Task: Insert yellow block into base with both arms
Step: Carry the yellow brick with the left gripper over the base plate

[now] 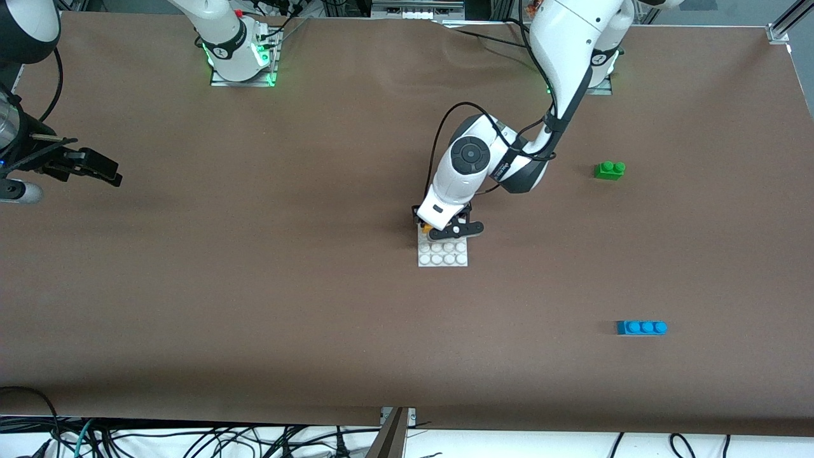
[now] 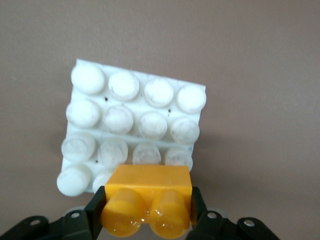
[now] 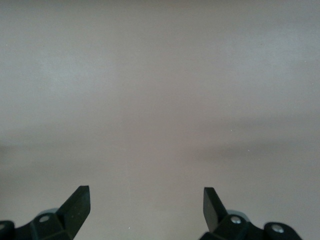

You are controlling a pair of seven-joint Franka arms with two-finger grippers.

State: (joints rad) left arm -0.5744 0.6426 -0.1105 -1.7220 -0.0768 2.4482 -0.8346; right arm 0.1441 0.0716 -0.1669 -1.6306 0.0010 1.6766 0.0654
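The yellow block (image 2: 150,186), studs toward the camera in the left wrist view, sits clamped between the black fingers (image 2: 95,210) of my left gripper (image 2: 148,206), which is shut on it. It is over an edge row of the white studded base (image 2: 135,120); I cannot tell whether it touches the studs. From the front, the left gripper (image 1: 447,229) hangs low over the base (image 1: 444,256), with only a sliver of the yellow block (image 1: 427,227) showing. My right gripper (image 1: 105,172) waits at the right arm's end of the table, open (image 3: 145,202) above bare brown table.
A green two-stud brick (image 1: 609,170) lies toward the left arm's end of the table. A blue three-stud brick (image 1: 641,327) lies nearer the front camera. Cables hang below the table's front edge (image 1: 394,423).
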